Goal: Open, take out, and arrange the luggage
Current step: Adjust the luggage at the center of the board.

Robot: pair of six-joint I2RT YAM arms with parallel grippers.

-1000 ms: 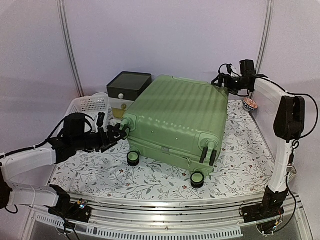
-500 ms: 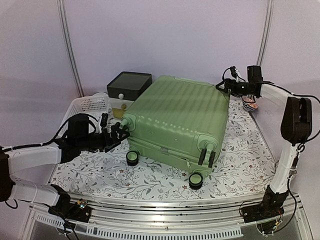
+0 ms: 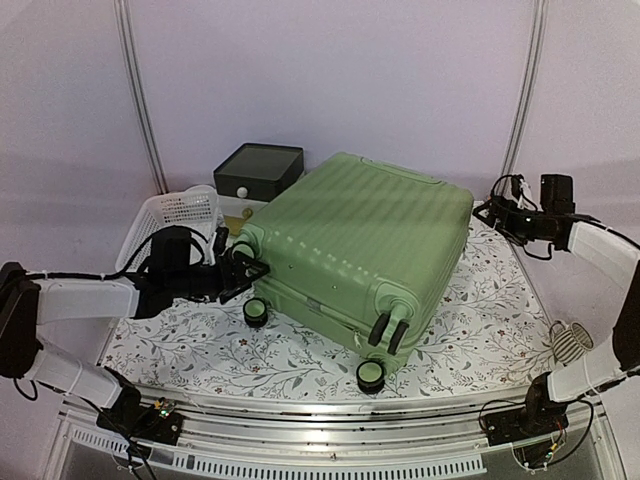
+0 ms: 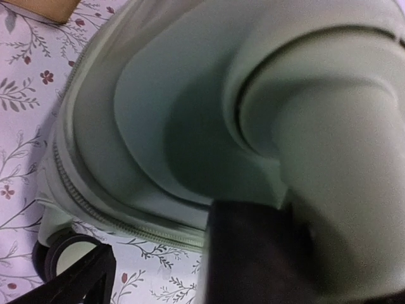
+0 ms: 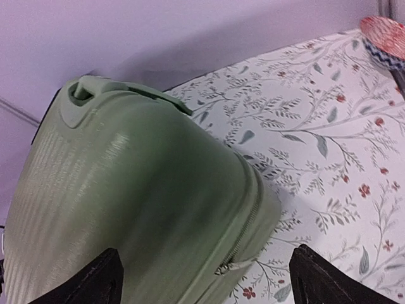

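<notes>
"Two arms in view, one on each flank. Where is the luggage (image 3: pixel 360 250)?"

"Flat on its broad ribbed side in the middle of the flowered cloth (image 3: pixel 480 330), shut, the zip line running round its edge. Its wheeled end faces the arms' bases. Two black casters (image 3: pixel 370 375) sit low by the cloth and the other pair is up on the top edge. The end with the recessed handle points to the back wall."

"And the left gripper (image 3: pixel 240 272)?"

"At the case's left near corner, right against the upper wheel housing. Its fingers are spread wide. In the left wrist view one dark finger (image 4: pixel 76 278) shows at the lower left, the other at the bottom centre, and the pale green corner fills the rest. I cannot tell whether the fingers actually touch the shell."

"The right gripper (image 3: pixel 490 212)?"

"Off the far right corner of the case and apart from it, fingers spread wide with nothing between them. In the right wrist view both fingertips (image 5: pixel 101 282) frame the handle end, and a red-rimmed patterned dish (image 5: pixel 383 31) sits at the cloth's edge."

"Anything else?"

"A dark-lidded box (image 3: pixel 258 168) behind the case's far left corner, and a white mesh basket (image 3: pixel 175 212) just beside it — both close to the case."
</notes>
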